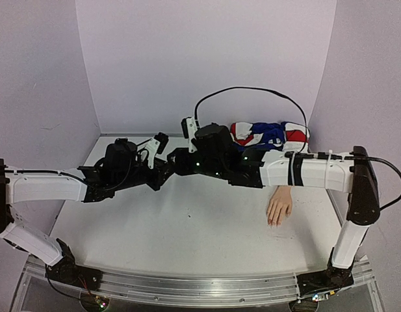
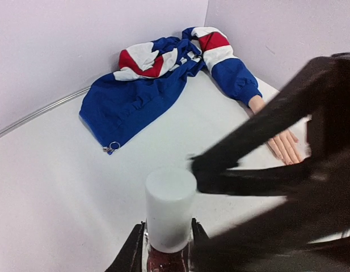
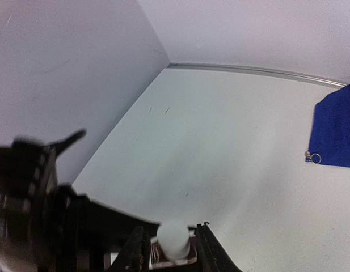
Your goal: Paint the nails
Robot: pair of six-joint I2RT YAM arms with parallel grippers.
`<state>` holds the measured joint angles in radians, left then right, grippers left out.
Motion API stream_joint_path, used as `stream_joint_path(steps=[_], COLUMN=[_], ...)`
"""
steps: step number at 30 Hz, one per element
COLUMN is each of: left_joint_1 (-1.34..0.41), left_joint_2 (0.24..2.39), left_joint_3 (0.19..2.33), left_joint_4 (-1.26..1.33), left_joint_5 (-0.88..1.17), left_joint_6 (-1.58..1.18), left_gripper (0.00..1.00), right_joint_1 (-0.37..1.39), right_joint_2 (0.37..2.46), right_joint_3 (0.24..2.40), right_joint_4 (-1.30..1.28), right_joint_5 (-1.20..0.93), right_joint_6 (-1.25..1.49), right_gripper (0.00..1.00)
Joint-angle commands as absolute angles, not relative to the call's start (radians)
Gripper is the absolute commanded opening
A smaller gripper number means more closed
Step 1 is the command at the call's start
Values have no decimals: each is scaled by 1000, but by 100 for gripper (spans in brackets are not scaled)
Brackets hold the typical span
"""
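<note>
**Both tools at the polish bottle, mannequin hand off to the right**

From the overhead view I see both arms reaching in to meet over the back middle of the worktop (image 1: 187, 234); the right arm stretches across from its side, and the left comes in lower.

Through the left wrist camera, my left tool (image 2: 167, 238) is clamped on the nail-polish bottle (image 2: 166, 262), one finger against each side of the dark red glass; the bottle stands upright with its white cap (image 2: 170, 204) rising clear above the fingers.

Through the right wrist camera, my right tool (image 3: 172, 243) sits around that same cap; its fingers flank the cap with a thin gap on each side, so I read it as slightly parted and not pinching.

In the left wrist view the right arm is a dark blur across the right half of the picture.

The mannequin hand (image 1: 279, 207) lies flat on the worktop, well apart from both tools, on the right side near the right arm's forearm; its fingers point toward the near edge.

The nails (image 1: 274, 221) are at those fingertips, too small for me to tell whether they carry any polish.

The wrist runs into a blue sleeve (image 2: 234, 76) of a blue, red and white jacket (image 1: 268, 133), bunched against the back wall.
</note>
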<state>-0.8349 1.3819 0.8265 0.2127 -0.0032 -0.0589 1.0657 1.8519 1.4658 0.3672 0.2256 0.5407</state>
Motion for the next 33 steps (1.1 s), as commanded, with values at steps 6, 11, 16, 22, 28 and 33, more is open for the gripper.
stream_joint_path(steps=[6, 11, 16, 22, 28, 33], left_joint_1=[-801, -795, -795, -795, -795, -795], left_joint_2=[1199, 1130, 1121, 1139, 1153, 1162], left_joint_3=[732, 736, 779, 812, 830, 837], left_joint_4=[215, 206, 206, 206, 206, 206], left_joint_5=[230, 542, 801, 905, 938, 945], left_joint_6=[-133, -135, -156, -175, -185, -191], left_gripper=[0, 0, 0, 0, 0, 0], right_joint_1=[893, 866, 866, 865, 888, 921], right_joint_2=[1615, 1617, 1643, 1679, 1706, 1729], right_joint_3=[1358, 1336, 1339, 1313, 1293, 1310], right_joint_4=[401, 428, 516, 713, 812, 812], right_joint_5=[-373, -755, -936, -1060, -1084, -1099], right_joint_6=[382, 291, 318, 445, 503, 503], right_gripper=[79, 96, 94, 83, 70, 63])
